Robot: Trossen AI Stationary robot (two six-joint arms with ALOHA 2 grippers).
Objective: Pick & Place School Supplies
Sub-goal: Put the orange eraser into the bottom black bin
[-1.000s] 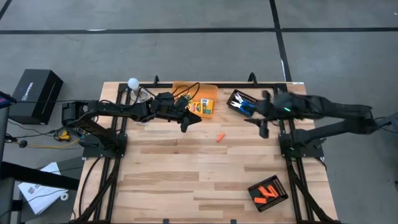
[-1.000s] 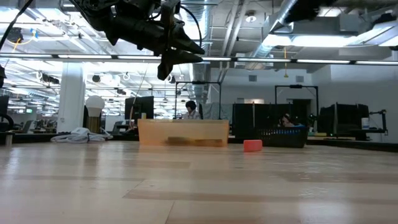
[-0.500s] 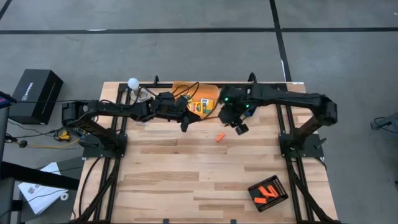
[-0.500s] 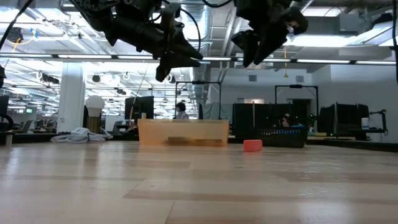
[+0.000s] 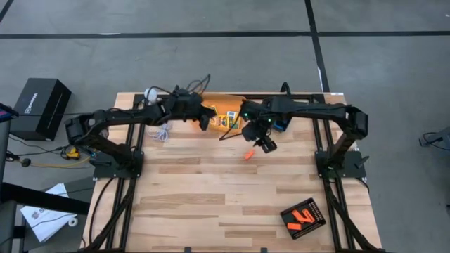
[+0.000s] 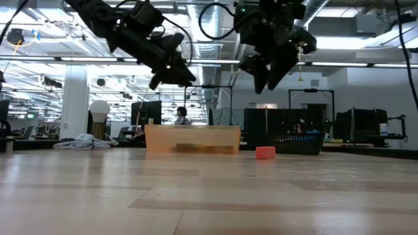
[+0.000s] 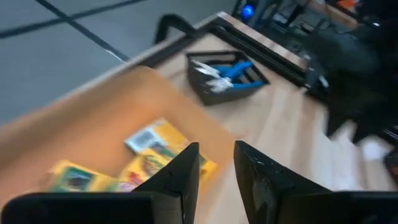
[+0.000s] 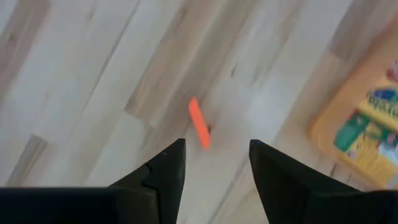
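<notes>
A thumb-sized orange piece (image 5: 247,154) lies on the wooden table; it also shows in the right wrist view (image 8: 199,123) and the low view (image 6: 264,153). My right gripper (image 5: 261,144) hangs open above it, touching nothing. Yellow-and-green boxes (image 7: 149,155) lie in the translucent orange bin (image 5: 228,105) at the far edge. My left gripper (image 5: 205,121) hangs open and empty over the bin's near left part. Blue-handled scissors (image 7: 233,70) lie in a black tray (image 7: 217,90) right of the bin.
A second black ribbed tray (image 5: 304,218) with orange pieces sits at the near right. A white ball (image 5: 150,92) and loose cables (image 5: 163,130) lie at the far left. The table's middle and near left (image 5: 190,204) is bare wood.
My right arm has swung from the far right toward the table's left and come down a lot, stopping over the orange piece. My left gripper has moved toward the far edge, over the bin, and has turned. The orange piece has stayed put.
</notes>
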